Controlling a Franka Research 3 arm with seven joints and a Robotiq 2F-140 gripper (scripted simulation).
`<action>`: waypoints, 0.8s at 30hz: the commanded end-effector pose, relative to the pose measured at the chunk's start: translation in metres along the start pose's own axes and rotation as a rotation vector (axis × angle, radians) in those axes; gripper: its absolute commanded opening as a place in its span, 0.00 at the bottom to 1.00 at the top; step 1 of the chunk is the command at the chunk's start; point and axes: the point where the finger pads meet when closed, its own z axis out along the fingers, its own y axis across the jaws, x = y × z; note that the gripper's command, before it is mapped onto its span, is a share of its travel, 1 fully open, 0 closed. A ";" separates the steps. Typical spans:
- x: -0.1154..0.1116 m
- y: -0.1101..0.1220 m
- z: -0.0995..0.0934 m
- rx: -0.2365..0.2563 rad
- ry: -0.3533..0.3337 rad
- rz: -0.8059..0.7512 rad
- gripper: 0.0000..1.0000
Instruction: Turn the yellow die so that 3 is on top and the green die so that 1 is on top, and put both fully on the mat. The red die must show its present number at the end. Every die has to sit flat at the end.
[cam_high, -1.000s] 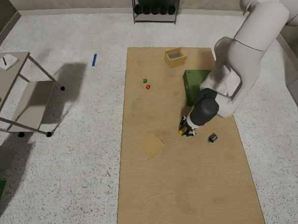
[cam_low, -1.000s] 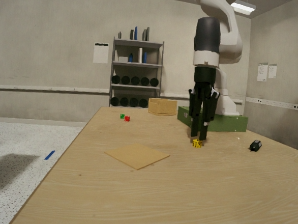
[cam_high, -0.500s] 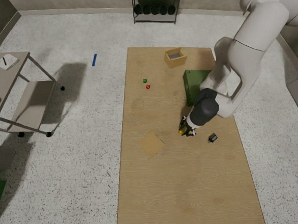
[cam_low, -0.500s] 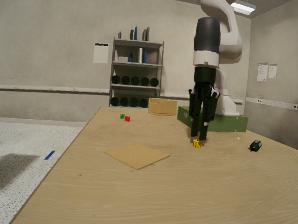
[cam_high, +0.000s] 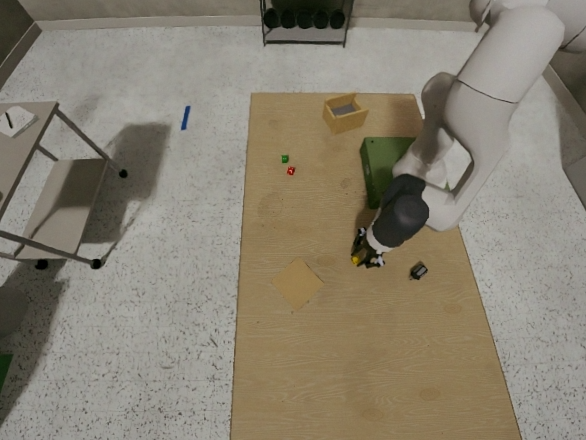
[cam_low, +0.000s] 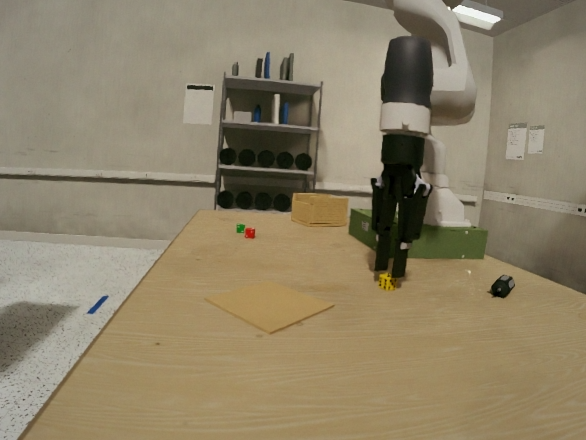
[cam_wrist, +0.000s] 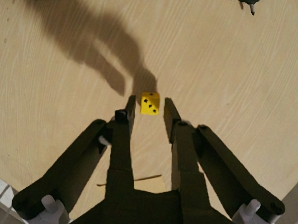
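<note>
Wrist view is showing my pincer (cam_high: 369, 261) (cam_low: 391, 272) (cam_wrist: 149, 106) standing parted and unloaded above the yellow die (cam_high: 355, 260) (cam_low: 387, 282) (cam_wrist: 150, 104), which is lying off the mat (cam_high: 298, 284) (cam_low: 270, 306) (cam_wrist: 150, 185), as is the green die (cam_high: 284, 159) (cam_low: 240, 228), both placements remaining outstanding.

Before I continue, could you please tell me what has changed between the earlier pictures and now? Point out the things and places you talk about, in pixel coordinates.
Nothing has clearly moved, and nothing was taken hold of or let go. If the fingers (cam_high: 359, 242) (cam_low: 382, 257) came down, it is too little to be sure. The yellow die (cam_high: 355, 260) (cam_low: 387, 282) (cam_wrist: 150, 104), the red die (cam_high: 291, 171) (cam_low: 250, 233) and the green die (cam_high: 284, 159) (cam_low: 240, 228) stayed in place.
</note>
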 end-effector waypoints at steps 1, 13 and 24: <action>-0.001 0.001 0.004 -0.001 -0.004 0.006 0.32; -0.001 0.001 0.023 -0.001 -0.004 0.006 0.32; -0.001 0.001 0.026 -0.001 -0.004 0.006 0.32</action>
